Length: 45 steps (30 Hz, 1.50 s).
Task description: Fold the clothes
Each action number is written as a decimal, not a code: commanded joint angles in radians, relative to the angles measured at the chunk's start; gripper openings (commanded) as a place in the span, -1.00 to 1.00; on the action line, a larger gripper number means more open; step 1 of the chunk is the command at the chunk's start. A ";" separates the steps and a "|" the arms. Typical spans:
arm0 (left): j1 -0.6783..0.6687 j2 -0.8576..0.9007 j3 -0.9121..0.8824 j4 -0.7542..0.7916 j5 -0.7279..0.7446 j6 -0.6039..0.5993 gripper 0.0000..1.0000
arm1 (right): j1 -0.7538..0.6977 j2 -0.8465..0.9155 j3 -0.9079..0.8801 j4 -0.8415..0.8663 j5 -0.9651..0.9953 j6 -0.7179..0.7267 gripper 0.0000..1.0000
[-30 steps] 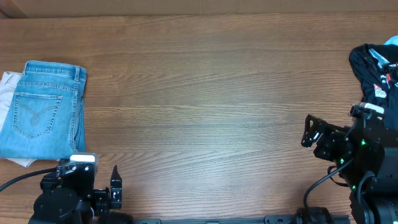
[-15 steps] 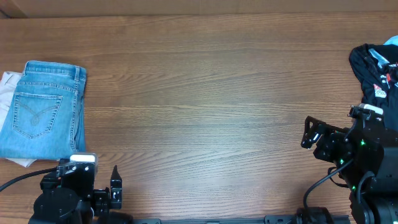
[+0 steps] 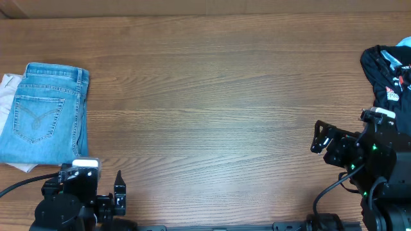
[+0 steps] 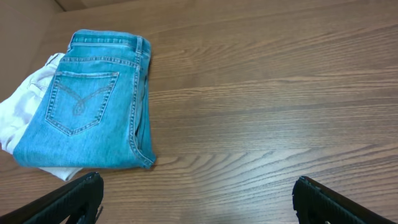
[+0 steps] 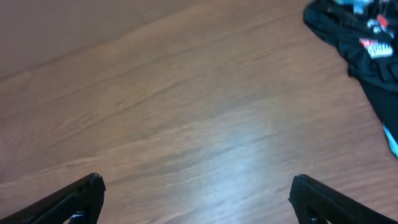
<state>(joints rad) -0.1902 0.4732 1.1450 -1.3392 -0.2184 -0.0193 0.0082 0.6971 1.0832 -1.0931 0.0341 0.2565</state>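
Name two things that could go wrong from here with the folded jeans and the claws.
1. The jeans lie folded on white trousers; if the open left claw grabs there, it may pinch both or undo the fold.
2. The black garment sits close to the right claw; a swing could snag it.

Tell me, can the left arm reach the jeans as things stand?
Probably yes: the jeans lie folded just ahead of the open left gripper, with only bare table between.
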 commanded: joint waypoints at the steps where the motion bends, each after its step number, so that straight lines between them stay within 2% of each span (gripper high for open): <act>1: -0.006 -0.005 -0.007 0.004 -0.013 0.019 1.00 | 0.003 -0.050 -0.047 0.071 0.010 -0.024 0.99; 10: -0.007 -0.005 -0.007 0.004 -0.013 0.019 1.00 | 0.017 -0.317 -0.446 0.496 -0.012 -0.034 1.00; 15: -0.006 -0.005 -0.007 0.004 -0.013 0.019 1.00 | 0.090 -0.486 -0.684 0.771 -0.013 -0.168 1.00; 19: -0.006 -0.005 -0.007 0.004 -0.013 0.019 1.00 | 0.111 -0.597 -0.804 0.866 -0.014 -0.183 1.00; 22: -0.006 -0.005 -0.007 0.004 -0.013 0.019 0.99 | 0.110 -0.669 -0.868 0.900 -0.017 -0.203 0.99; 29: -0.006 -0.005 -0.007 0.004 -0.013 0.019 0.99 | 0.104 -0.694 -0.941 0.905 -0.093 -0.399 1.00; 33: -0.006 -0.005 -0.007 0.004 -0.013 0.019 1.00 | 0.093 -0.694 -0.980 0.835 -0.117 -0.399 1.00; 45: -0.007 -0.005 -0.007 0.004 -0.013 0.019 1.00 | 0.093 -0.694 -1.004 0.838 -0.141 -0.377 1.00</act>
<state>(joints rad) -0.1902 0.4732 1.1385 -1.3392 -0.2214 -0.0193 0.1055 0.0147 0.0792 -0.2615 -0.0998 -0.1127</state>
